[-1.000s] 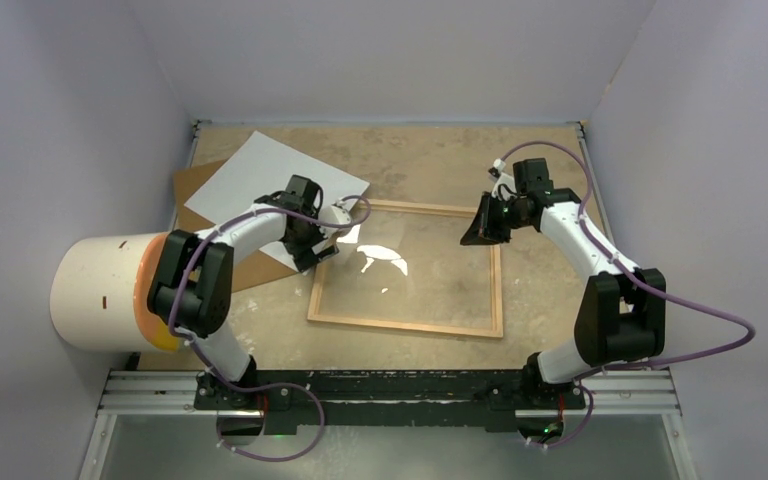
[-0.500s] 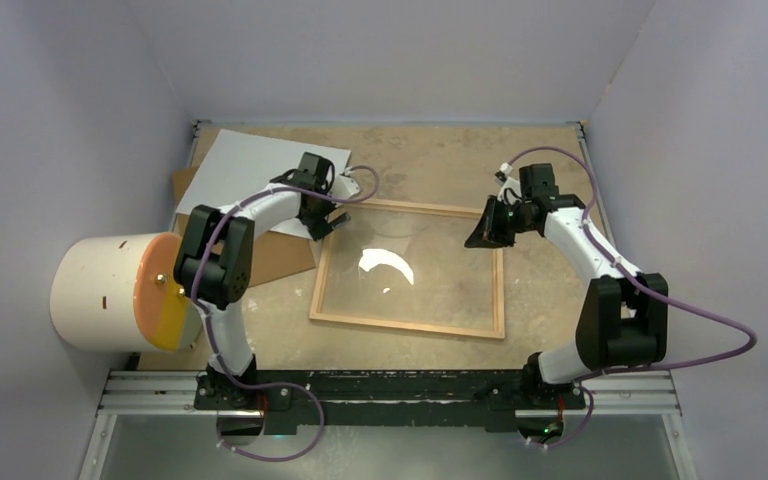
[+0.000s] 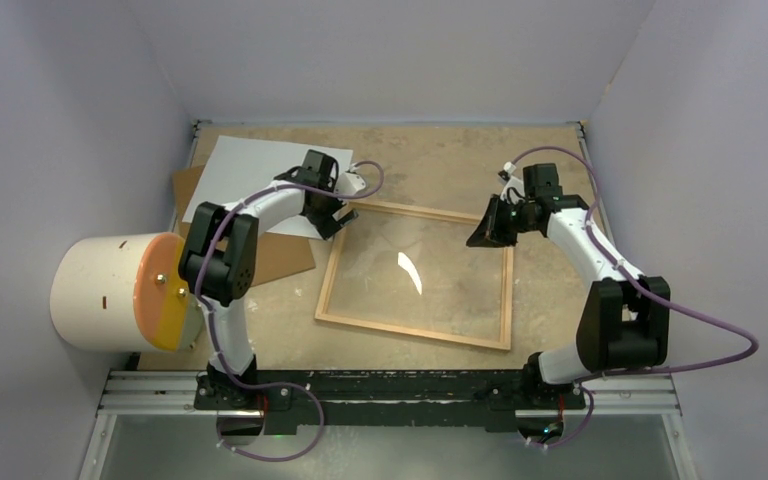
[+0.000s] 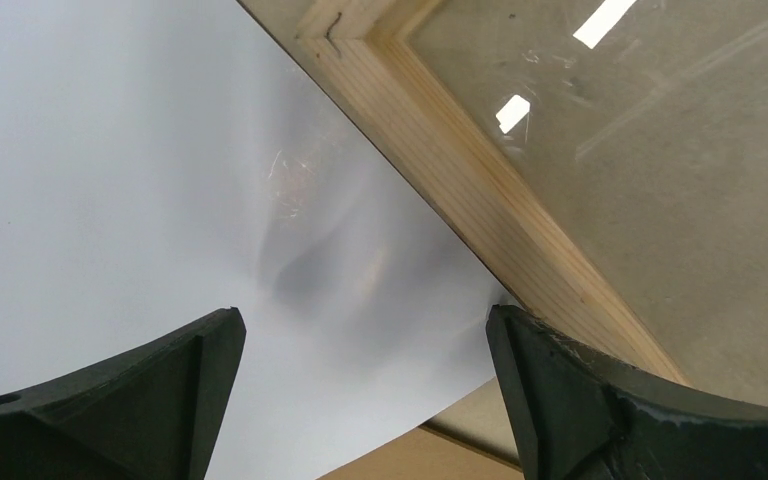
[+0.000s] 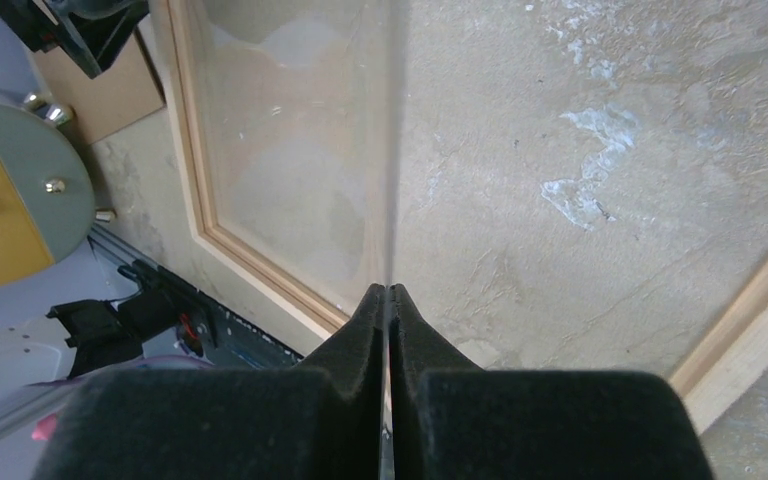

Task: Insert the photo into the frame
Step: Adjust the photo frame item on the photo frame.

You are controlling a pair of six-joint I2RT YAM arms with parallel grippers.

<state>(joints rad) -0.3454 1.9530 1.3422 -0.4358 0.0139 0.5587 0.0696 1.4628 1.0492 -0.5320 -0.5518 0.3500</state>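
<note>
Since the left gripper (image 4: pixel 362 325) hangs wide open and empty above the photo (image 4: pixel 110 150), lying white-side-up against a corner of the frame (image 4: pixel 425 130) while the right gripper (image 5: pixel 388 295) pinches its pane (image 5: pixel 290 150), I'd grip the photo's edge gently to avoid creasing.

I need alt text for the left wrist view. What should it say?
The open left gripper is above the white back of the photo. The photo's edge lies along the light-wood corner of the frame; a brown board shows below.
</note>
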